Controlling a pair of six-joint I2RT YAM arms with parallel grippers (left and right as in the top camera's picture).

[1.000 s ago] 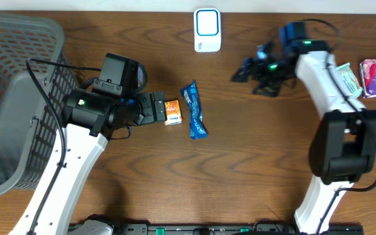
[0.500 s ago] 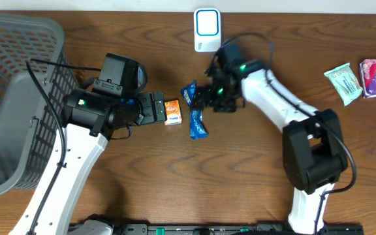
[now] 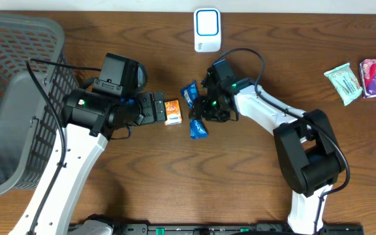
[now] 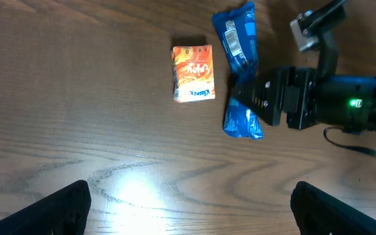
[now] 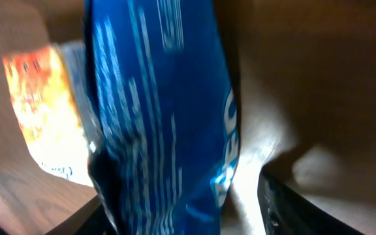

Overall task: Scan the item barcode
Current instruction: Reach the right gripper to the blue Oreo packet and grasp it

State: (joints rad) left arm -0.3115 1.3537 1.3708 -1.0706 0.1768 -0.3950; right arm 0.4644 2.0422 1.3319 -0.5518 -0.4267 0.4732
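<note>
Blue packet (image 3: 190,95) is lying on the wooden table (image 3: 253,176), just beside the orange box (image 3: 172,111), with the right gripper (image 3: 200,112) straddling its middle. Its jaws are standing apart on either side, not pinching; in the right wrist view I am seeing bare table between the wrapper and one finger (image 5: 292,209). Left gripper (image 3: 156,108) is hovering just left of the box, spread wide. Left wrist view is showing me a pale striped patch (image 4: 235,44) near the packet's upper end, which overhead is not resolving. White scanner (image 3: 207,29) is sitting well apart, at the far edge
</note>
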